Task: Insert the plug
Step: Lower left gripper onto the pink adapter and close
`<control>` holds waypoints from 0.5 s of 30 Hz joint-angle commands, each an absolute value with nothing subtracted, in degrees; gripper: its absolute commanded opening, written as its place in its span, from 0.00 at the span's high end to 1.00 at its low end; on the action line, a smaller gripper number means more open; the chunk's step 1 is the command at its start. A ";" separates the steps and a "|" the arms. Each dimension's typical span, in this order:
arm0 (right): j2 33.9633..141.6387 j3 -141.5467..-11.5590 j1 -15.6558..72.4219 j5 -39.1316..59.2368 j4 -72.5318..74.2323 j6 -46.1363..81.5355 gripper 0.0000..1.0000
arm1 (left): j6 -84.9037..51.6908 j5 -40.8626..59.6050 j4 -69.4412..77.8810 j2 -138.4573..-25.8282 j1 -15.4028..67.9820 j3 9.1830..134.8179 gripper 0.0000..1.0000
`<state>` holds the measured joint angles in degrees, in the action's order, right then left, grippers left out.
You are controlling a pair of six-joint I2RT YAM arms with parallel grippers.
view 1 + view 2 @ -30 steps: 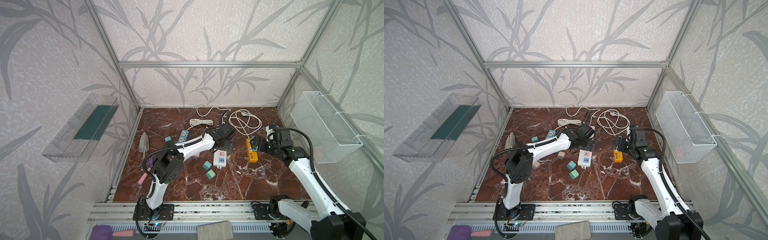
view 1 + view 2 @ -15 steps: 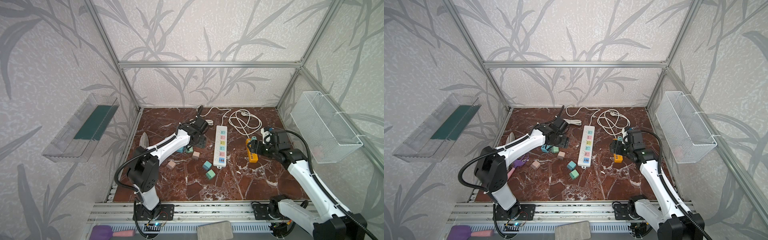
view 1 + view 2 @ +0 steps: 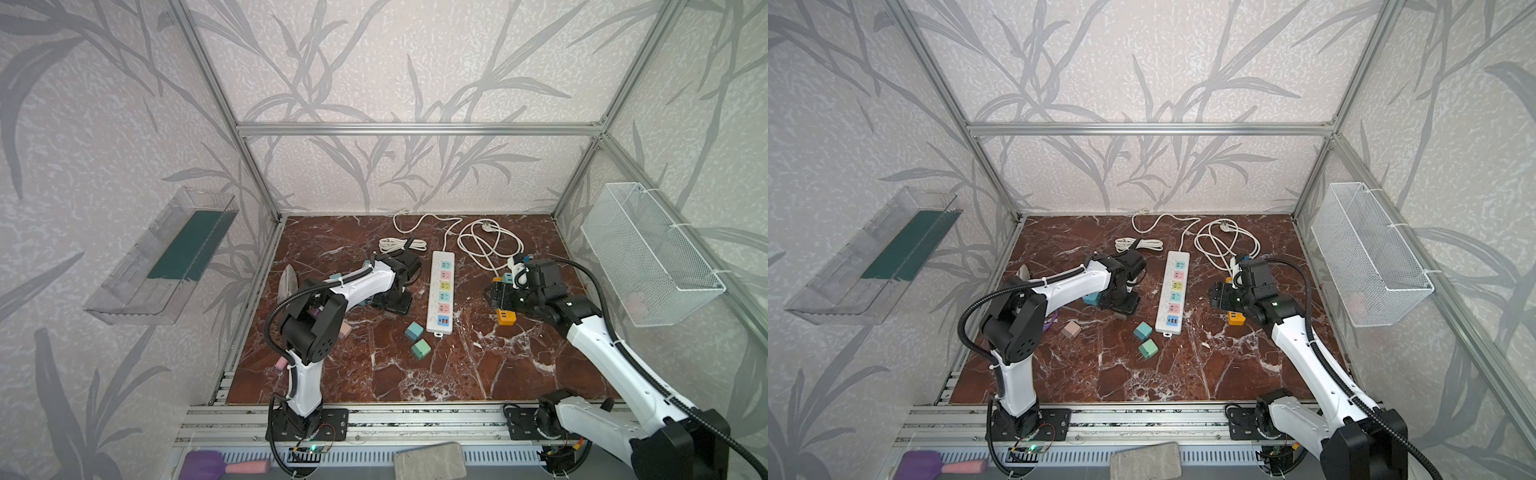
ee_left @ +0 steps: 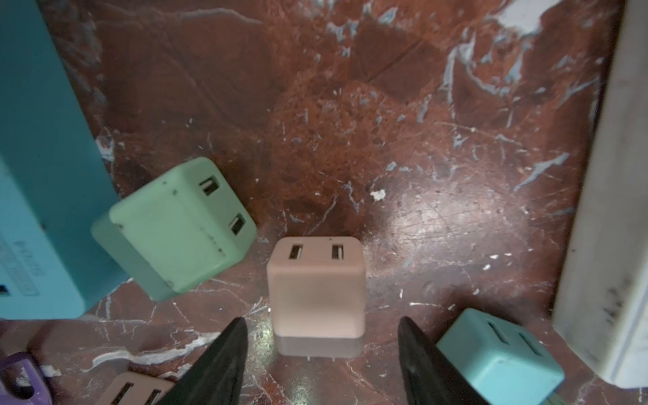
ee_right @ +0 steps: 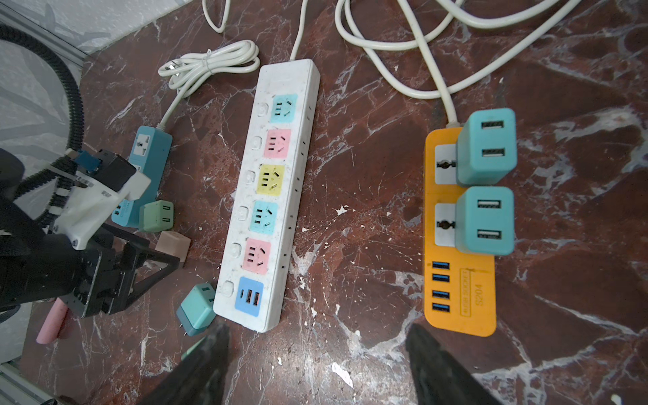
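Pink plug [image 4: 315,294] stands on marble table [image 4: 350,87], btwn L gripper [image 4: 321,321] fingers [image 4: 224,354]. Jaws spread, gap each side, not pinching it yet. In both top views L gripper sits at 9 o'clock of white strip [image 3: 441,297], close by. Green plug [image 4: 175,224] is just beside pink plug, teal plug [image 4: 498,354] near the other finger. R gripper [image 5: 317,329] is at strip's 3 o'clock, jaws wide apart, empty, over bare marble btwn white strip and orange strip [image 5: 459,238].
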<state>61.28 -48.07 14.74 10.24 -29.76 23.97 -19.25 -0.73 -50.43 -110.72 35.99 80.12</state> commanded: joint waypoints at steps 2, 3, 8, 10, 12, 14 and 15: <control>62.53 -47.43 15.11 9.05 -28.14 24.47 0.21 | -21.39 -1.88 -50.09 -110.57 35.84 78.84 0.35; 62.63 -47.24 15.12 9.18 -27.77 24.60 0.21 | -21.44 -1.56 -50.18 -110.84 35.90 78.79 0.35; 63.54 -47.32 15.37 9.24 -27.10 24.83 0.22 | -21.47 -2.08 -49.48 -112.11 35.88 77.54 0.37; 63.64 -47.22 15.47 9.23 -27.07 24.87 0.22 | -21.27 -2.05 -49.67 -112.81 35.91 77.74 0.38; 63.65 -47.03 15.47 9.16 -26.82 24.96 0.22 | -21.11 -2.20 -49.65 -113.46 35.93 77.85 0.39; 63.68 -46.86 15.47 9.07 -26.76 24.96 0.22 | -20.75 -2.27 -49.62 -114.01 35.87 78.29 0.45; 63.60 -46.85 15.51 8.97 -26.80 25.05 0.22 | -20.74 -2.28 -49.70 -114.29 35.92 78.46 0.48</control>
